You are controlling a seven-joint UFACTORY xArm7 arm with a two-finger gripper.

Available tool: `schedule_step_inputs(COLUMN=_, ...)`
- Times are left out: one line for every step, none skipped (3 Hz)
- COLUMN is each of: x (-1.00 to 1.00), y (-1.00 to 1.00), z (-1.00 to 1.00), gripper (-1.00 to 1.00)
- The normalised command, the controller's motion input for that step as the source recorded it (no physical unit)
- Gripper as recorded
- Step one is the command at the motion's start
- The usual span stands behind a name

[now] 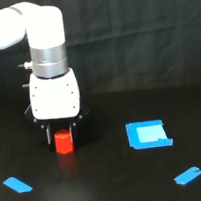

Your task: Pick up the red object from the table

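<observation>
Exterior view, red block: You see the red object (pixel 63 141) between the two dark fingers, low by the table (pixel 107 188).
Gripper: The gripper (pixel 62 135) sits around the block; you cannot tell if it squeezes yet.
Risk: If the grip is loose, the block may slip out when you lift.
Containers: None here, only a blue square patch (pixel 148 134) and blue tape strips (pixel 18 184).

No legible text, label, brand, number or sign appears on any surface in the exterior view, including the white arm housing (pixel 54 96) and the blue square patch (pixel 148 134).
</observation>
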Motion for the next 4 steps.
schedule_step_inputs(x=0.06, y=0.11, z=-0.14, gripper=-0.98)
schedule_step_inputs(x=0.15, y=0.09, z=-0.05, gripper=-1.0)
schedule_step_inputs(x=-0.1, y=0.09, z=0.91, gripper=-1.0)
schedule_step_inputs(x=-0.12, y=0.11, z=0.93, gripper=-1.0)
